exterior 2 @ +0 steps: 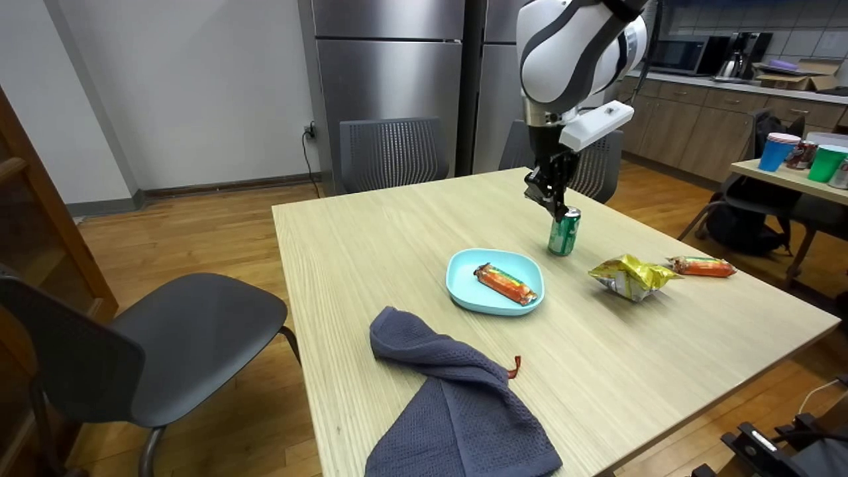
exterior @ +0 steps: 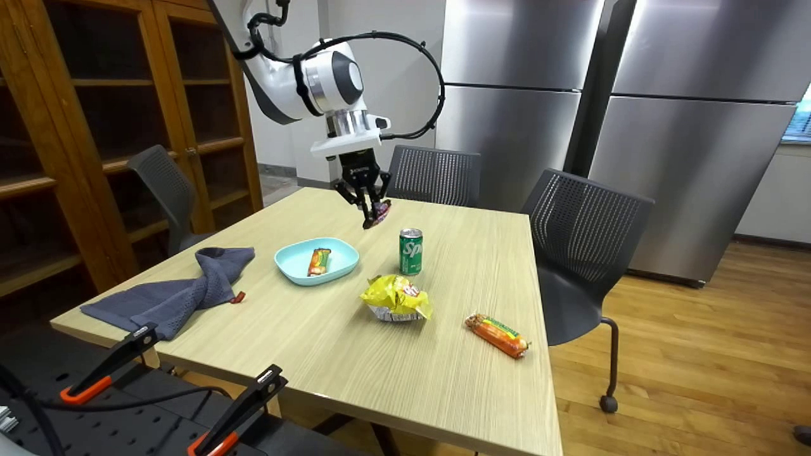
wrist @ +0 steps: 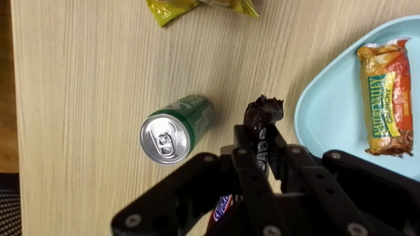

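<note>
I'm pinching the Snickers in the gripper above the pale wooden table, between the can and plate in the wrist view. Its long axis is running between the fingers, one end pointing to that view's top. Fridges and chairs are standing beyond.

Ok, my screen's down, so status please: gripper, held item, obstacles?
Gripper shut on dark wrapper. Its crimped end shows past the fingers, rest partly hidden. Upright Sprite can and light-blue plate nearby, possibly in the way.
</note>
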`<state>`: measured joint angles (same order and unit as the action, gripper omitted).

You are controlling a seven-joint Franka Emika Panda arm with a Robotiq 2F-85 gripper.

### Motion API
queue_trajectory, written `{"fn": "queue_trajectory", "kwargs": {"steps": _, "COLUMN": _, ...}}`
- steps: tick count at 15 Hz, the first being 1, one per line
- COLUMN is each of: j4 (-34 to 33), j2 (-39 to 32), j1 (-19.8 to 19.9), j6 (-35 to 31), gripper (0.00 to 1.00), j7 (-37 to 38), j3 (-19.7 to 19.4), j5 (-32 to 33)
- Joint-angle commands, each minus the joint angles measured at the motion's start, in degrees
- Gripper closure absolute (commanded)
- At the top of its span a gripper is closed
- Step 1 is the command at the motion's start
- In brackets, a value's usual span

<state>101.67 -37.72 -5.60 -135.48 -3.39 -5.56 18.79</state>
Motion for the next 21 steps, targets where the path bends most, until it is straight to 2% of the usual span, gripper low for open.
{"fn": "queue_trajectory", "kwargs": {"steps": 1, "j4": 5.3, "j2": 2.6, "j1": 1.0, "j6": -3.9, "gripper": 0.96, "j7": -7.1, "j3": 0.7, "j5": 5.2}}
{"fn": "queue_trajectory", "kwargs": {"steps": 6, "j4": 11.4, "j2": 3.7, "j1": 1.3, "j6": -11.3, "gripper": 0.96, "j7": -12.6, "j3": 0.3, "j5": 11.6}}
{"fn": "queue_trajectory", "kwargs": {"steps": 10, "j4": 15.3, "j2": 4.6, "j1": 1.1, "j6": -15.4, "gripper": 0.96, "j7": -14.9, "j3": 0.4, "j5": 14.4}}
{"fn": "queue_trajectory", "kwargs": {"steps": 21, "j4": 16.7, "j2": 4.1, "j1": 0.8, "j6": -15.6, "gripper": 0.96, "j7": -18.0, "j3": 4.6, "j5": 13.3}}
